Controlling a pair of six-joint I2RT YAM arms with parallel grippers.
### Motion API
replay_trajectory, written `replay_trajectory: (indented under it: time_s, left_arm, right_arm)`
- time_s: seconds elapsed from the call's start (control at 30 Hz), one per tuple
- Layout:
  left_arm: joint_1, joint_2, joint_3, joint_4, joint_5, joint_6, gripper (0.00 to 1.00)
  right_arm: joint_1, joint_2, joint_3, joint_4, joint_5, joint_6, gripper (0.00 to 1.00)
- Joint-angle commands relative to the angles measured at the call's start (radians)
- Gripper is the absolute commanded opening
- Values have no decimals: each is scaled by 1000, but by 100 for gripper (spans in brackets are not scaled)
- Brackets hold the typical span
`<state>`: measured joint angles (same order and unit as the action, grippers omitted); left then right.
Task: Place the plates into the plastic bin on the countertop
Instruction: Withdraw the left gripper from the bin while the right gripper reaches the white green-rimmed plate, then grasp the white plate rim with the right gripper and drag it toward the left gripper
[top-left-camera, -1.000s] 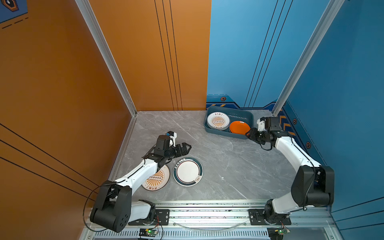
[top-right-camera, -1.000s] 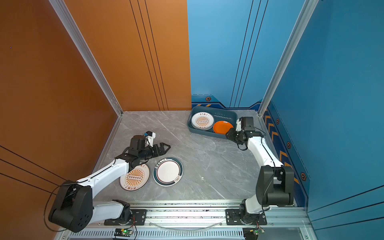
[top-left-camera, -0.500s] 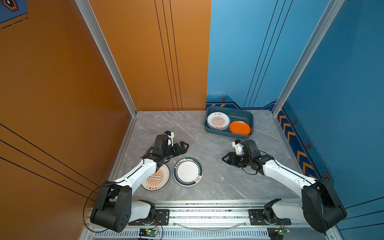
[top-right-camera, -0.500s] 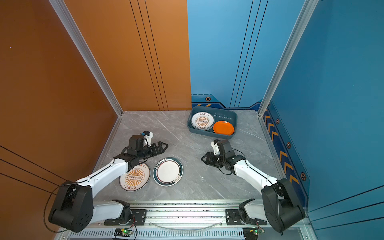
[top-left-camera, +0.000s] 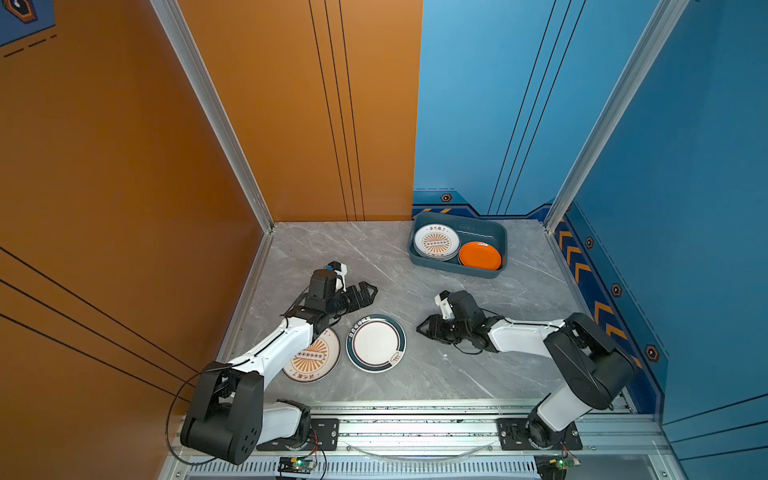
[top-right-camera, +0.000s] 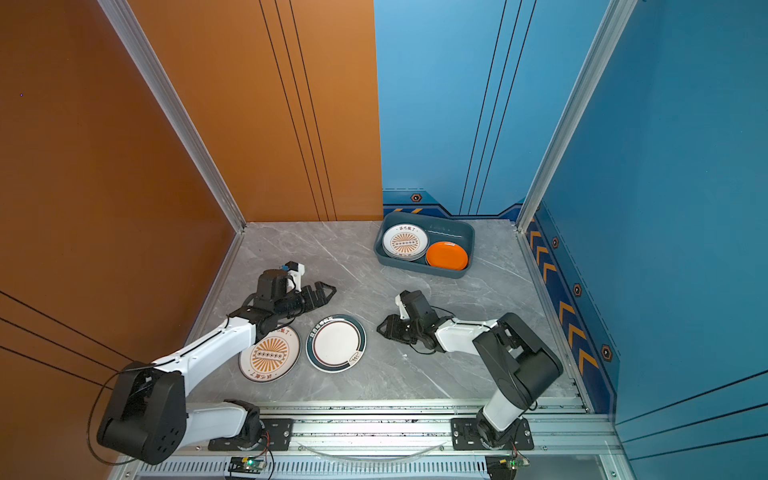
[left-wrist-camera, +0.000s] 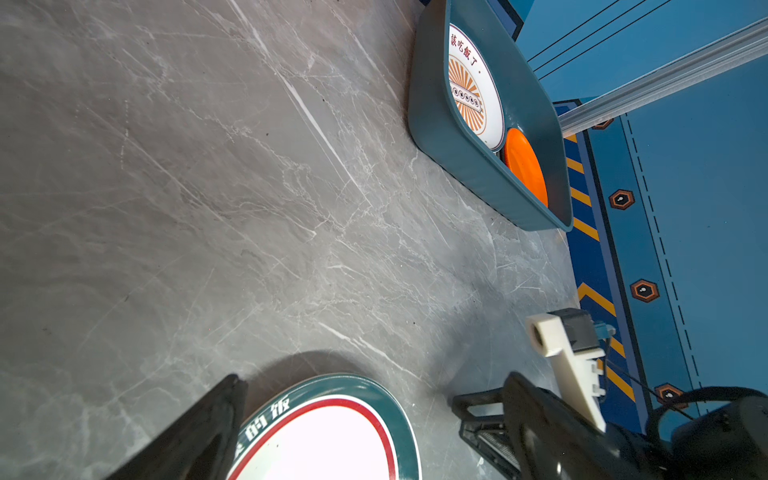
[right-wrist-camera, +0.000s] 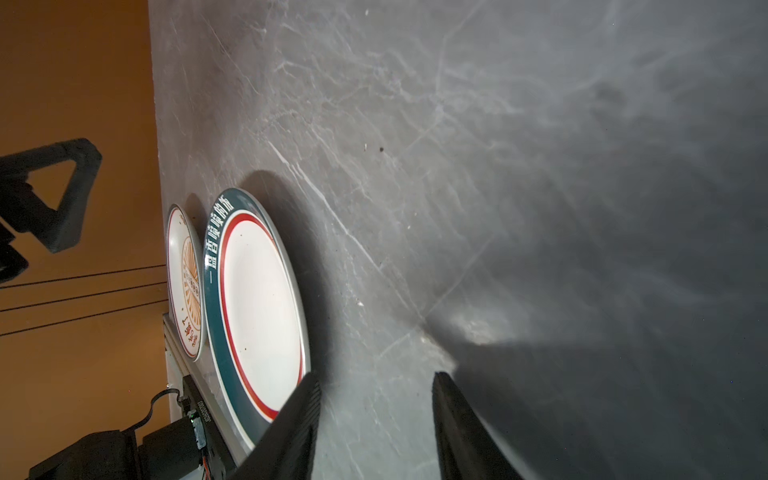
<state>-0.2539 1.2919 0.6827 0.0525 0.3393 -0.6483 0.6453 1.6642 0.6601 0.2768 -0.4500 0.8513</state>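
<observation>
The sunburst plate (left-wrist-camera: 473, 91) in the bin (left-wrist-camera: 440, 137) bears red characters 該吃飯了 along its rim, clear in the left wrist view. The teal-rimmed plate (left-wrist-camera: 332, 436) carries white characters on its band. There 的饭 can be read; the rest is cut off or too slanted. The other sunburst plate (top-left-camera: 316, 357) has red rim characters too small to read.
</observation>
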Motion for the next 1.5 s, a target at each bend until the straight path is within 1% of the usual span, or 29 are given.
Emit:
replay_trajectory:
  time_s: [0.0,0.07,0.13,0.3,0.47,0.6,0.77,0.87,1.0,1.1,1.2,1.23,1.47]
  left_arm:
    - [13,-6,20,-6,-19,3,98]
    - [16,-3,21,-6,-18,5,98]
    - [20,0,21,-6,-17,7,98]
    - [34,4,16,0,-7,10,98]
    - [44,4,6,10,3,7,98]
    - [57,3,-1,13,11,10,98]
    - [69,1,-10,20,23,11,98]
    - [71,-2,-15,24,31,13,98]
    - [72,1,-27,39,52,17,98]
    - [72,4,-36,56,69,17,98]
    - [71,9,-43,73,83,15,98]
    - [71,13,-42,78,88,15,98]
    - [58,78,-58,182,168,-31,98]
  right_arm:
    - [33,54,39,98,1,54,46]
    - [48,86,52,121,-7,71,46]
    - [86,121,64,145,-21,88,46]
    - [127,199,82,213,-50,134,46]
    - [135,233,88,234,-47,153,40]
    - [136,242,104,221,-39,150,31]
    - [136,256,121,209,-34,150,13]
    - [133,248,124,198,-32,145,7]
    - [114,206,118,164,-30,127,2]
    - [83,146,106,121,-27,104,0]
    - [62,70,95,60,-23,73,0]
    - [24,46,92,42,-23,63,0]
    - [-66,-141,72,-96,-21,4,0]
